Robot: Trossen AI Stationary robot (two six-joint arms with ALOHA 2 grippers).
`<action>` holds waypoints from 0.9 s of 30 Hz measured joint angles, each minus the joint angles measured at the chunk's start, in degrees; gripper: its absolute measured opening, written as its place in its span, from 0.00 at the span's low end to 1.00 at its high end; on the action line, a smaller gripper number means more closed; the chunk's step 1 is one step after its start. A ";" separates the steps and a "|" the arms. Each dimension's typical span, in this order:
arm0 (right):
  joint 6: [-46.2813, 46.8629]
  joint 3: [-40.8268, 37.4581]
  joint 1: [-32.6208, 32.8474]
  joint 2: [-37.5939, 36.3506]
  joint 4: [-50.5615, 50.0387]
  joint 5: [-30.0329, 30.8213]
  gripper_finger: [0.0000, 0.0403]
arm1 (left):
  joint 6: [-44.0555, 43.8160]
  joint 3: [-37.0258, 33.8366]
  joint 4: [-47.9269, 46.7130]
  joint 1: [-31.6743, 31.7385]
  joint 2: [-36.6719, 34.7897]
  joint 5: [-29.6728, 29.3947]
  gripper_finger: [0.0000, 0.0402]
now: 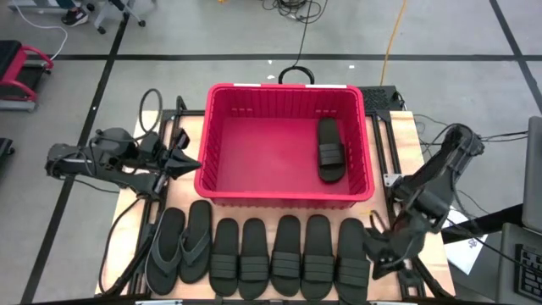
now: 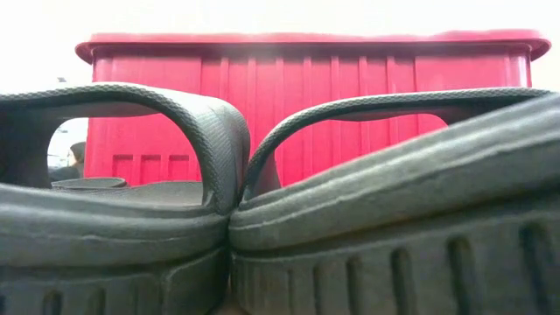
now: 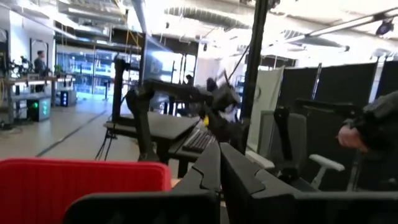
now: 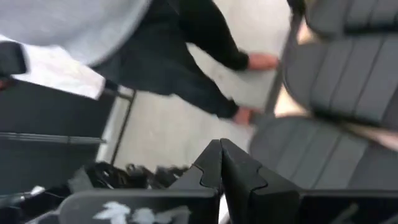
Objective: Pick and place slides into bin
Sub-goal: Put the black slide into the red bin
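Two black slides fill foreground, soles pressed together at centre seam. Left slide (image 2: 105,227): ribbed strap arches up toward 11 o'clock, curves down to seam. Right slide (image 2: 394,219): strap rises from seam toward 2 o'clock, thick ridged sole edge slants across. Red bin (image 2: 306,105) behind at 12 o'clock, ribbed wall, thick rim. Part of another dark slide (image 2: 87,184) glimpsed through left strap arch at 9 o'clock.

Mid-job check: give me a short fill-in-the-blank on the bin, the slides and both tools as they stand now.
1. The red bin holds ____ black slide.
2. The black slides in the row in front of the bin number ____.
3. The grey flip-flop pair lies at the row's ____ end.
4. The left tool and right tool both have their fingers ____.

Missing words: one; five; left; shut
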 joint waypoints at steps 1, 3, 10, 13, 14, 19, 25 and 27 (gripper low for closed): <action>1.74 0.00 0.01 0.71 -0.69 0.69 0.00 | 0.02 0.00 -0.08 0.00 -0.24 -0.37 0.02; 3.03 0.00 -0.27 1.58 -3.06 0.69 0.00 | -0.03 0.00 -0.06 0.00 -0.69 -0.67 0.04; 1.13 0.00 -1.27 1.69 -9.88 0.51 0.00 | -0.44 0.00 -0.35 0.00 -0.66 -1.94 0.08; -0.93 -0.74 -1.28 1.38 -12.15 0.67 0.00 | -0.44 0.00 -0.35 0.00 -0.63 -1.94 0.08; -1.61 -1.61 -1.30 1.24 -12.26 0.62 0.01 | -0.44 0.00 -0.37 0.00 -0.63 -1.94 0.08; -1.32 -7.79 -1.19 1.33 -10.94 0.38 0.06 | -0.47 0.00 -0.37 0.00 -0.63 -1.95 0.08; -2.00 -13.53 -1.72 1.29 -7.86 0.54 0.14 | -0.61 0.00 -0.35 0.00 -0.63 -1.96 0.08; -1.96 -15.17 -1.77 1.30 -6.41 0.52 0.18 | -0.61 -0.02 -0.36 0.00 -0.63 -1.96 0.08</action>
